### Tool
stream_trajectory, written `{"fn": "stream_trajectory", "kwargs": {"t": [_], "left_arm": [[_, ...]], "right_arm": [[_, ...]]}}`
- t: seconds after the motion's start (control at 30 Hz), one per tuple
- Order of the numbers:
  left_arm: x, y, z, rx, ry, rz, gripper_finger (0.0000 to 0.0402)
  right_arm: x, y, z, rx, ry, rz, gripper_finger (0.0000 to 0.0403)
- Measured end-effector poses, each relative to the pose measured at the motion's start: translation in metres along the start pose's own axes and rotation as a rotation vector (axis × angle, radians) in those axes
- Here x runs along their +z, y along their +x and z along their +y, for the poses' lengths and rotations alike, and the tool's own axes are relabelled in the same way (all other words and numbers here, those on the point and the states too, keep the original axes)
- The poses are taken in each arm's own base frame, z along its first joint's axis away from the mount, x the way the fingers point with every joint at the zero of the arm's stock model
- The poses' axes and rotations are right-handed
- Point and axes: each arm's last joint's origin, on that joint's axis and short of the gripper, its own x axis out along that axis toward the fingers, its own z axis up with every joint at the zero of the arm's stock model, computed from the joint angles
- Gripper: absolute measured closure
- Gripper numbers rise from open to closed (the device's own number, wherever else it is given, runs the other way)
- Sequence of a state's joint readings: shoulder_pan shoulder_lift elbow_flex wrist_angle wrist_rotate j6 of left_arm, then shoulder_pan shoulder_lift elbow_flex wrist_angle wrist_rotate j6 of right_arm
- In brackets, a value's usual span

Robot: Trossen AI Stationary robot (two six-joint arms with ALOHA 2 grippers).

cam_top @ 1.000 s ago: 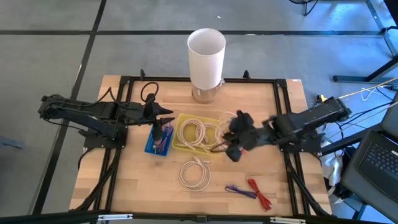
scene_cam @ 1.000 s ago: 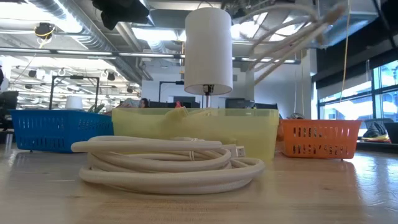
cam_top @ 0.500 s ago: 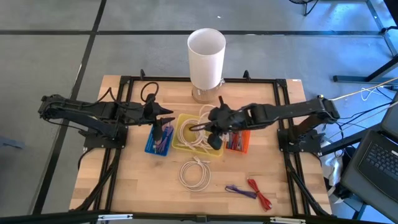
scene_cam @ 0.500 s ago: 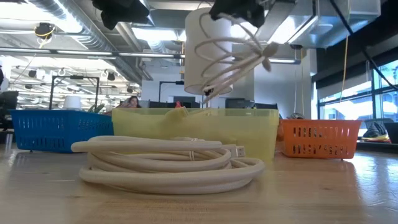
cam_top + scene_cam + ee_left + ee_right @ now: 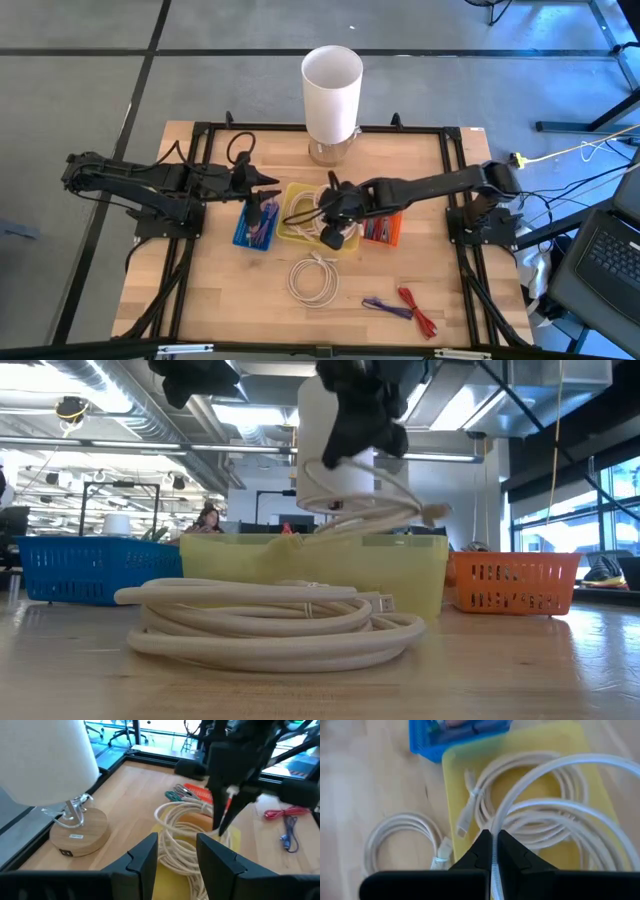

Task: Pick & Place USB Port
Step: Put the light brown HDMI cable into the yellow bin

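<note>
Right wrist view: the right claw (image 5: 492, 851) is pinched shut on a soft, bendy white cable (image 5: 540, 770) over the yellow bin (image 5: 451, 785); grab its loops.

**A:** Two dark arms, matte black all over, chunky segmented links with rounded joint housings. Left arm (image 5: 140, 180) bolted on a black base, black cable looping up near the wrist.

**B:** Yep, same build on the right arm (image 5: 440, 185), long slim forearm, black base too. Up close, left gripper (image 5: 175, 862) with two flat black fingers (image 5: 145, 860), narrow, pointed tips. Right gripper (image 5: 493, 855) with fingers (image 5: 480, 852) tapering to a narrow wedge, smooth plastic look. Small bright screws visible on the left arm's base.
</note>
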State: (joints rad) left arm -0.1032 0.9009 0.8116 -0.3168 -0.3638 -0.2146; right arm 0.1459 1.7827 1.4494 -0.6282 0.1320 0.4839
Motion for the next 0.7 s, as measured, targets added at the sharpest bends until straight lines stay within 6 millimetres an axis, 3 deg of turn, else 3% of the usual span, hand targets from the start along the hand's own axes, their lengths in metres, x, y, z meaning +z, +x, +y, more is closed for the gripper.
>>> {"fn": "stream_trajectory", "kwargs": {"t": [0.43,0.7], "left_arm": [[0.000,0.000,0.000,-0.016,-0.001,0.002,0.0274],[0.000,0.000,-0.001,-0.019,-0.003,-0.001,0.0274]], "right_arm": [[-0.016,0.057,-0.005,-0.048,-0.004,0.146,0.0394],[-0.010,0.074,-0.012,0.027,0.006,0.136,0.0394]]}}
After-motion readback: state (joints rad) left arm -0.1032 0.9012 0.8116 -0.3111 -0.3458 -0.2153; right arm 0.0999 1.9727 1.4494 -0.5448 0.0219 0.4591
